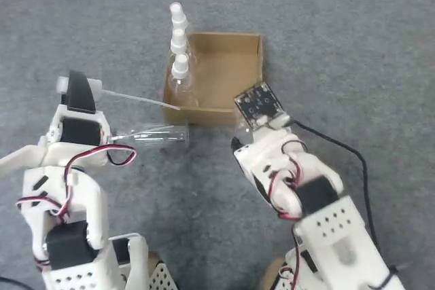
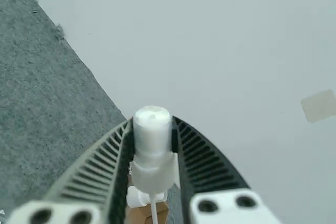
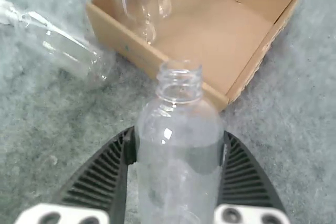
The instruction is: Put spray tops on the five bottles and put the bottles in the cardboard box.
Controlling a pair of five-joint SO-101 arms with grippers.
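Observation:
My left gripper (image 2: 152, 124) is shut on a white spray top (image 2: 152, 153). In the high view that spray top (image 1: 66, 85) is held at the left, and its thin dip tube (image 1: 139, 99) stretches toward the cardboard box (image 1: 234, 52). My right gripper (image 3: 178, 135) is shut on an upright clear bottle (image 3: 178, 150) with an open neck, just in front of the box (image 3: 220, 30). Three bottles with spray tops (image 1: 179, 66) stand along the box's left side. Another clear bottle (image 1: 153, 135) with a spray top lies on its side on the carpet left of the box.
Grey carpet (image 1: 353, 59) covers the table. The right arm's wrist board (image 1: 259, 105) hangs over the box's near wall and hides that gripper from above. A black cable (image 1: 340, 147) runs along the carpet right of that arm. A pale wall (image 2: 220, 35) stands behind.

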